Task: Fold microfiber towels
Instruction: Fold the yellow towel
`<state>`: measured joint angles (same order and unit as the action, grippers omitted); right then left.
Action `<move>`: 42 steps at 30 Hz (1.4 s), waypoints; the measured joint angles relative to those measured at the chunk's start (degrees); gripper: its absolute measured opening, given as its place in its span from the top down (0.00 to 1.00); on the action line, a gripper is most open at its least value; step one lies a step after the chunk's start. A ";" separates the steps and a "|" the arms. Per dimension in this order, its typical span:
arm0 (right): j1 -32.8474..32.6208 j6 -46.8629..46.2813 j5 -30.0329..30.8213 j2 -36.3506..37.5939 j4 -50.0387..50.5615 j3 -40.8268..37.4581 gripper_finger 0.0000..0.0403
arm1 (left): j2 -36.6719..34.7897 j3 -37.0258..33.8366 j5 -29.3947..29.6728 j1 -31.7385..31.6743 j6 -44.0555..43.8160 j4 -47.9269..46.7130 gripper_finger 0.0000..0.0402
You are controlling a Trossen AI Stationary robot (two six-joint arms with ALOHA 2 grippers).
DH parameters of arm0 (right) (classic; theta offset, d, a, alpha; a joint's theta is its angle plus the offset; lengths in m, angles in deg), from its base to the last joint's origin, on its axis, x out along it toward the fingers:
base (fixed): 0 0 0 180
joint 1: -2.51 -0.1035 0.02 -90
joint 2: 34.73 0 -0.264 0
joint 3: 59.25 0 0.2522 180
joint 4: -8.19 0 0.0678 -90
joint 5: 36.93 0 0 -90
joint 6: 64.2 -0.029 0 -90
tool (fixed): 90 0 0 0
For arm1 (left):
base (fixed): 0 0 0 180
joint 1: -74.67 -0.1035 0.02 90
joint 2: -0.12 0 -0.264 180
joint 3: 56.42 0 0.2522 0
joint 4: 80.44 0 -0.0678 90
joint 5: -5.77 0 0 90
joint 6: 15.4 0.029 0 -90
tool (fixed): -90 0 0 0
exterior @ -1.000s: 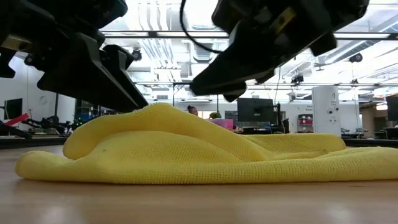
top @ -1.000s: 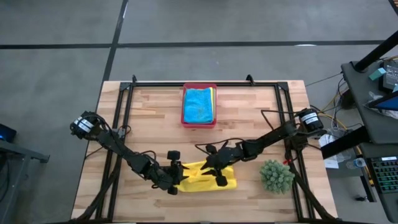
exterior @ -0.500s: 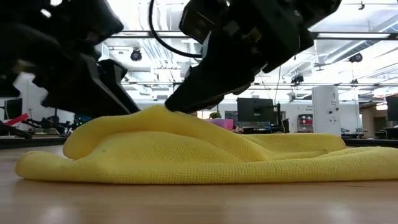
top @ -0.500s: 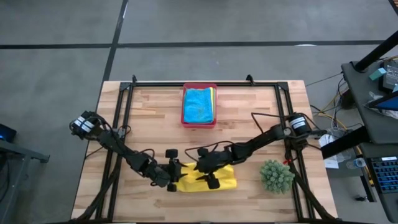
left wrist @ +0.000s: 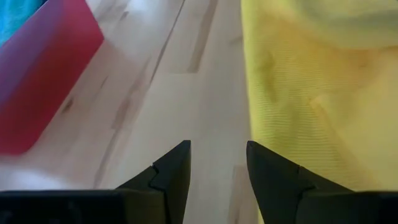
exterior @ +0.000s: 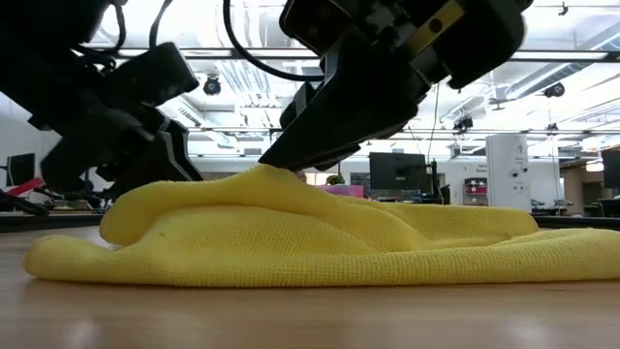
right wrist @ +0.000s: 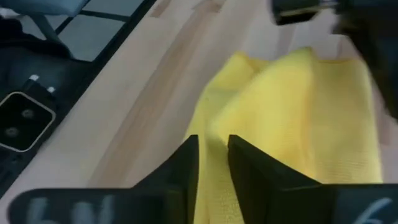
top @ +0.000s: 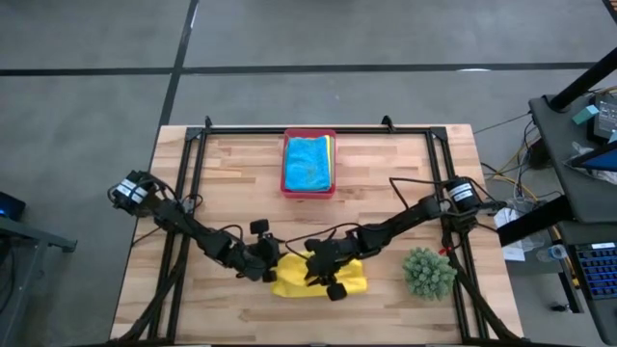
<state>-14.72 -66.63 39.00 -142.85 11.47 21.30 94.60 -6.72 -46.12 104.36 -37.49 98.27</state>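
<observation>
Two dark grippers flank soft yellow microfiber towel (top: 323,278), rumpled at table's near edge. Right gripper (right wrist: 213,163) sits on raised fold, narrow-gapped fingers nipping ridge of cloth. Left gripper (left wrist: 217,165) just beside towel's edge, moderately parted, holding nothing. Turquoise blue towel (top: 308,162) lies in pink plastic tray (top: 308,191). Advice: secure ridge firmly, carry fold across evenly, align edges, avoid bunching.

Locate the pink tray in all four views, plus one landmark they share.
High view: pink tray at the table's far middle.
Low view: not identifiable.
Left wrist view: a tray wall beyond the left claw.
Right wrist view: not in it.
Shared landmark: yellow towel.
</observation>
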 joint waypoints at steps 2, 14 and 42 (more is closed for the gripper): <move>-0.19 0.07 -0.10 0.00 0.00 0.00 0.84 | 0.00 0.02 0.17 -0.53 0.00 -0.75 0.65; -0.40 -2.93 -2.91 0.00 3.28 -0.26 0.95 | -0.29 2.35 -7.09 -1.19 0.56 -1.92 0.65; -0.26 -3.89 -5.56 -6.56 2.48 4.09 0.98 | 0.21 4.66 -20.92 -1.41 -12.13 -1.02 0.65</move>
<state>-14.99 -70.52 33.45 -149.41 13.95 25.38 94.81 -2.06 -67.04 102.94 -49.62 97.25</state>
